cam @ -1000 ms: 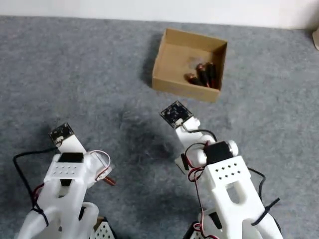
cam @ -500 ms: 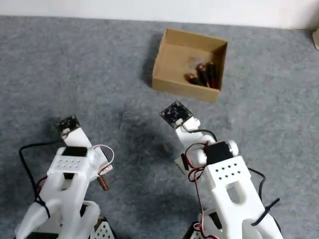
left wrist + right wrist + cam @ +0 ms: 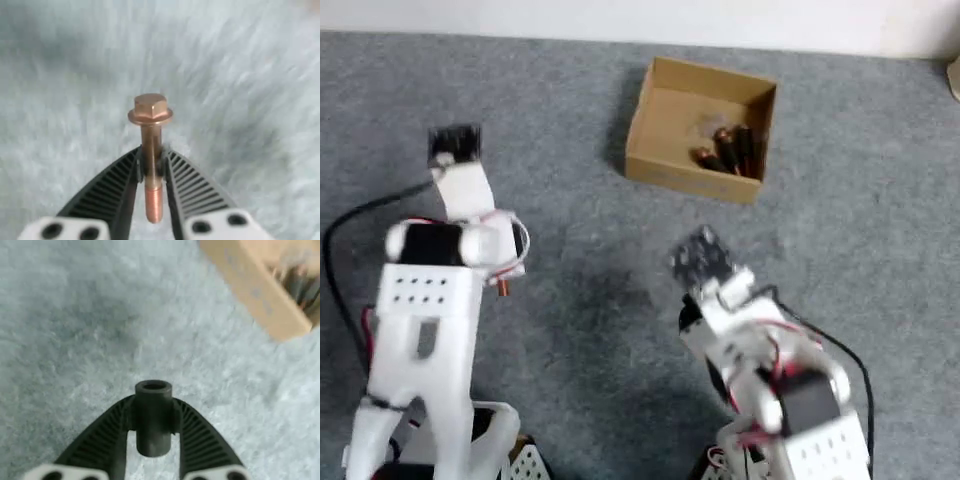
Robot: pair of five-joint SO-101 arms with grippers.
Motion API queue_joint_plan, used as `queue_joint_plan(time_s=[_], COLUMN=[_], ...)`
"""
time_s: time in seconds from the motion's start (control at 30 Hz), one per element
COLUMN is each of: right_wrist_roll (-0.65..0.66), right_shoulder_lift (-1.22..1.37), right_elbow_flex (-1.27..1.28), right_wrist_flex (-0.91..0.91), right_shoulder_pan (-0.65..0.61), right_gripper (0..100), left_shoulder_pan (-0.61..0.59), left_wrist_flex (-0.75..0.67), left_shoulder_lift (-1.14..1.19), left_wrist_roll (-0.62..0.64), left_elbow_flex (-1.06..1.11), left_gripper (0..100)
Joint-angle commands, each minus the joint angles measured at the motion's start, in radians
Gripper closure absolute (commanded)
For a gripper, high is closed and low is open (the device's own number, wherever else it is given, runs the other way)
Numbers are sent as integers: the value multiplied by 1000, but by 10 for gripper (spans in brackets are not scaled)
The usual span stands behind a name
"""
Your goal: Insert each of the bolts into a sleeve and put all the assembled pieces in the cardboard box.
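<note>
Both arms had swung in the last second, the left pincer [image 3: 151, 154] clamped on a bolt [image 3: 150, 114], the right pincer [image 3: 153, 404] gripping a sleeve [image 3: 153, 432] with the cardboard box [image 3: 250, 290] ahead of it, so mating them seemed next.

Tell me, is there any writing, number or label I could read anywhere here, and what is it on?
Nothing here can be read as text.
On the cardboard box: faint bluish marks on its outer wall in the right wrist view, too blurred to read.
On the bolt: no legible marking on its head.
On the sleeve: plain black, no print seen.
</note>
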Motion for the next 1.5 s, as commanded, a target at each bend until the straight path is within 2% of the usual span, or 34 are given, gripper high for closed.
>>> queue_joint_plan(time_s=[0.0, 0.13, 0.3, 0.43, 0.5, 0.57, 0.63, 0.77, 0.93, 1.1, 1.3, 1.47], right_wrist_roll=[-6, -9, -9, -41, -77, -80, -80, -78, -35, -38, -38, -38], right_shoulder_lift=[-208, -363, -432, -427, -427, -427, -427, -427, -427, -430, -430, -430], right_elbow_flex=[51, 186, 341, 346, 351, 354, 364, 383, 394, 390, 392, 392], right_wrist_flex=[-42, -154, -220, -306, -355, -389, -400, -403, -404, -406, -406, -406], right_shoulder_pan=[-44, -48, -128, -216, -226, -229, -226, -225, -203, -122, -120, -131], right_gripper=[994, 994, 994, 994, 994, 994, 994, 994, 994, 994, 994, 994], left_shoulder_pan=[111, 280, 344, 398, 421, 449, 464, 470, 547, 616, 700, 708], left_wrist_flex=[-60, -262, -592, -793, -899, -980, -993, -959, -844, -841, -779, -775], left_shoulder_lift=[-122, -303, -573, -782, -886, -989, -1084, -1205, -1188, -1188, -1188, -1187], left_wrist_roll=[-3, 107, 233, 252, 255, 308, 356, 365, 428, 428, 427, 427], left_elbow_flex=[-88, 58, 323, 595, 716, 811, 871, 949, 946, 955, 958, 958], left_gripper=[994, 994, 994, 994, 994, 994, 994, 994, 994, 994, 994, 994])
